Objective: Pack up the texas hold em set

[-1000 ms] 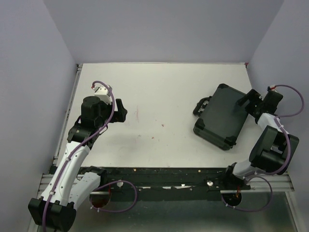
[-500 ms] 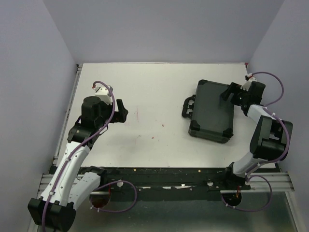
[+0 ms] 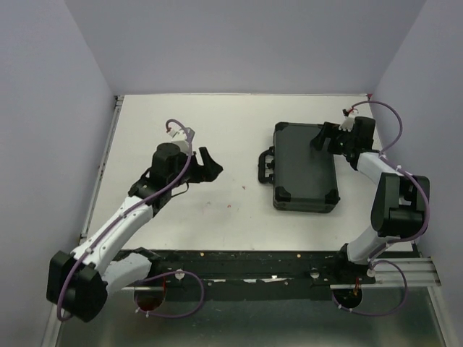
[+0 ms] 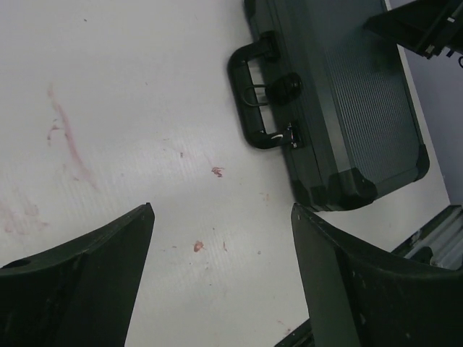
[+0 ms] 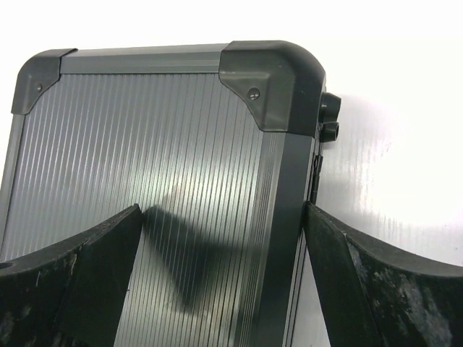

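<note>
Top view: bright, even and diffuse, lit from overhead. Sharp across the whole frame. Faint, soft-edged shadows on the white table (image 3: 239,123) beneath the left arm (image 3: 123,220) and along the near edge of the black case (image 3: 304,166).

Left wrist view: table light grey, evenly exposed. Case in focus, ribbing legible, weak sheen on the lid. Left gripper fingers (image 4: 72,289) near-black in the foreground, underexposed, soft at the edges.

Right wrist view: table blown out to pure white at top and right. Ribbed lid sharp, with dull sheen and one dark, soft-edged shadow wedge near centre. Right gripper fingers (image 5: 65,289) dark, slightly out of focus.
</note>
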Available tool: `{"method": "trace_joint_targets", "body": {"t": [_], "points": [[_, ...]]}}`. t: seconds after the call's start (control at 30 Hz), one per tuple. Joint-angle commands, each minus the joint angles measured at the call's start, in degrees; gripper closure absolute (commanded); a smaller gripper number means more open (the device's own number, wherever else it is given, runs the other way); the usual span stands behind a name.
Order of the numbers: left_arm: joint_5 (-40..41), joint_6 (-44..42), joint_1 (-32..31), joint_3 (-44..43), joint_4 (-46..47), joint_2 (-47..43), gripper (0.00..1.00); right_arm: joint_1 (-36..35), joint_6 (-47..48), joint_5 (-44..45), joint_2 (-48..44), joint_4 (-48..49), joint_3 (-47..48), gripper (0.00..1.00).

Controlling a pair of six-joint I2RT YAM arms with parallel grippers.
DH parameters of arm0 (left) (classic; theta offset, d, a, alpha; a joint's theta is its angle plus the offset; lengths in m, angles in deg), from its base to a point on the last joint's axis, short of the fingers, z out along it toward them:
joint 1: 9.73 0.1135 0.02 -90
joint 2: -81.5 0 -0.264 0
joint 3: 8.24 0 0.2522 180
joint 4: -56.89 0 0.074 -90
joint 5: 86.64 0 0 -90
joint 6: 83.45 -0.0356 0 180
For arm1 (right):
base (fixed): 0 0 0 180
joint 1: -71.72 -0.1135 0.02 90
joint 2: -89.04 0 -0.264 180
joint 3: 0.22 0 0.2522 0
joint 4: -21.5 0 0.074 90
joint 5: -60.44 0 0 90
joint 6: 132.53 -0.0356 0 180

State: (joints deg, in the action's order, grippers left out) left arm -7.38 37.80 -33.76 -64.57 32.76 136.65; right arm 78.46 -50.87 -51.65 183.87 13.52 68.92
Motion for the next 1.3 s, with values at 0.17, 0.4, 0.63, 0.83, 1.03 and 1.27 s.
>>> {"method": "trace_joint_targets", "body": {"t": [0.17, 0.4, 0.63, 0.83, 1.03, 1.27], "points": [[-6.7, 7.0, -4.4, -6.2, 18.8, 21.2, 0.26, -3.7, -5.4, 17.5, -10.3, -18.1, 0.3, 0.00], [-11.8, 10.1, -5.7, -13.5, 25.2, 36.3, 0.37, -4.5, -7.7, 14.6, -25.0, -19.9, -4.5, 0.00], [-11.7, 9.0, -8.0, -21.3, 23.5, 46.6, 0.43, -4.8, -8.0, 12.1, -26.7, -21.4, -6.6, 0.02], [-12.0, 10.7, -8.3, -25.2, 22.9, 52.8, 0.46, -4.9, -8.4, 10.4, -25.5, -20.5, -6.9, 0.02], [-14.0, 12.6, -8.4, -26.8, 23.5, 57.5, 0.50, -5.1, -8.4, 10.6, -25.7, -20.4, -6.8, 0.03], [-15.2, 14.2, -8.4, -28.6, 24.1, 61.3, 0.52, -5.1, -8.4, 10.1, -26.6, -20.4, -6.6, 0.04]]}}
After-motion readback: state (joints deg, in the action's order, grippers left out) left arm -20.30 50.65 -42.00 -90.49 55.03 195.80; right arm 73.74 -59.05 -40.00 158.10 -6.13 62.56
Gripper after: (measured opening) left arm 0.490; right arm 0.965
